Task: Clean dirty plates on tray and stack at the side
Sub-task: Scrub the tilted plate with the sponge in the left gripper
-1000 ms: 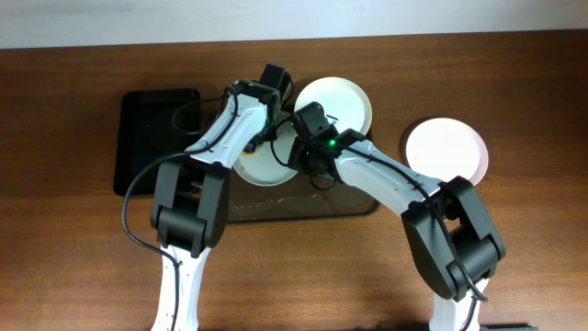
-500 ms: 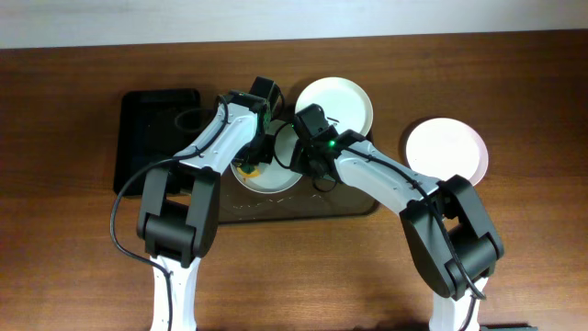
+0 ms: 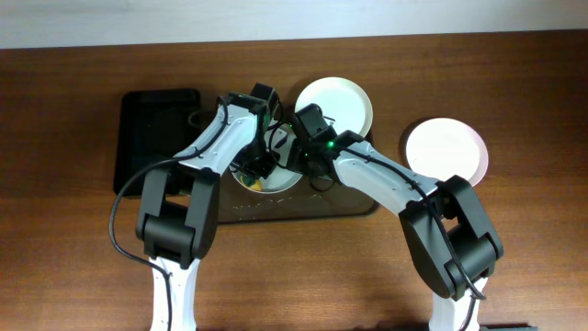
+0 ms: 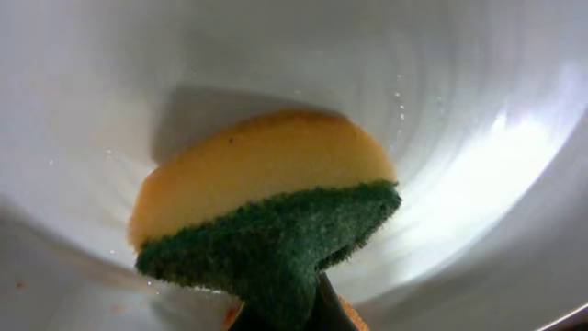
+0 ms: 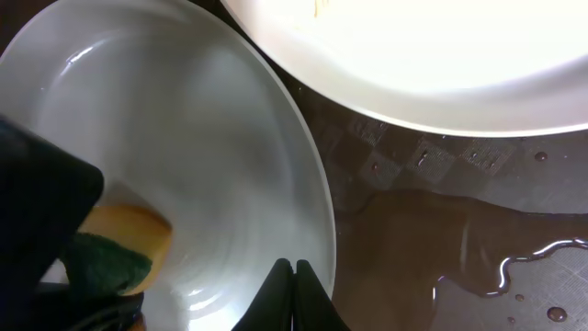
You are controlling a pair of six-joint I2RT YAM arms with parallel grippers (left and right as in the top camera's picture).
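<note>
Left gripper (image 3: 258, 171): clamped on sponge (image 4: 266, 202), sponge pressed into near plate (image 5: 211, 138). Right gripper (image 5: 294, 280): shut on nothing, tips just inside same plate's rim. Plate sits on tray (image 3: 312, 204). Second plate (image 3: 335, 106) behind, also on tray. Third plate (image 3: 446, 152) off tray, to right.

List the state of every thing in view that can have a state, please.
tray: wet, puddles on it.
near plate: on the tray, droplets inside.
sponge: pressed into the near plate.
left end effector: shut on the sponge.
right end effector: shut, tips at the near plate's rim.
far plate: flat on the tray, not held.
side plate: on the table, off the tray, no smear visible.
</note>
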